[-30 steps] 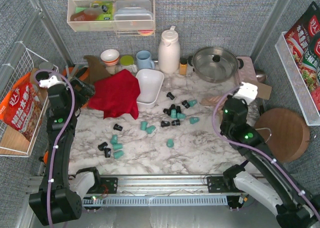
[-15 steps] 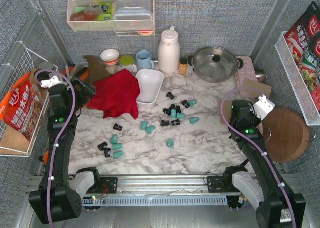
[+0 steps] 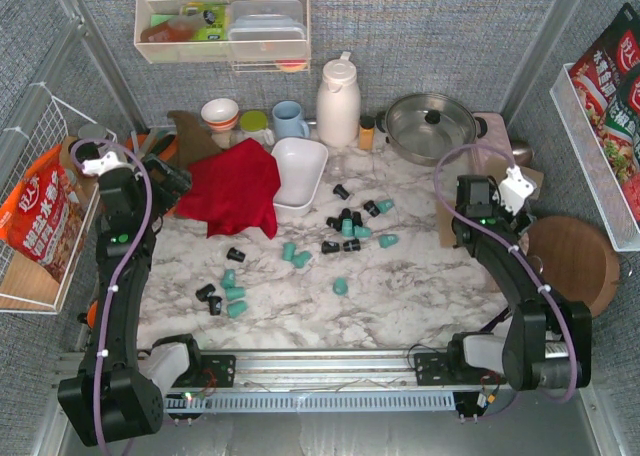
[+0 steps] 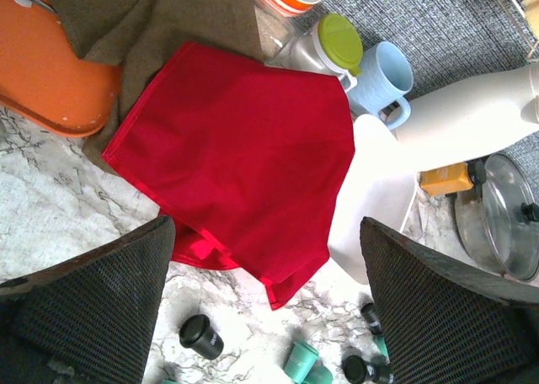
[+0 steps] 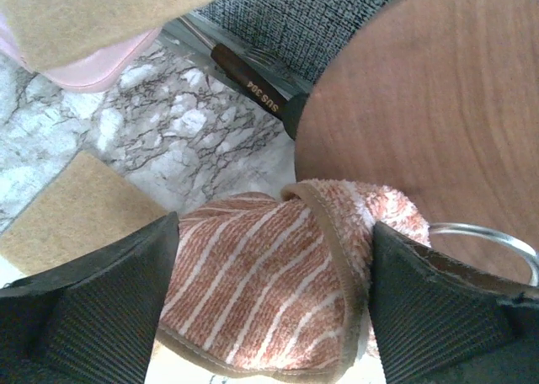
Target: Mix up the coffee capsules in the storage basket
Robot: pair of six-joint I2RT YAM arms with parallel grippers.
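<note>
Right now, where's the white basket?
Overhead view: the white basket sits back left of centre, beside the red cloth, in front of the blue mug.

Bright, even light from above (soft, short shadows); wrist views look slightly soft, perhaps edge-stretched.

left arm [image 3: 110,306] / right arm [image 3: 505,266]: black links | cables [image 3: 146,211]: purple | LEDs [image 3: 120,241]: green | tool fingers [image 4: 93,304]: dark, seemingly mesh-textured

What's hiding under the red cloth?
A brown cloth pokes out from beneath the top edge of the red cloth. Anything else underneath is covered and cannot be seen.
</note>
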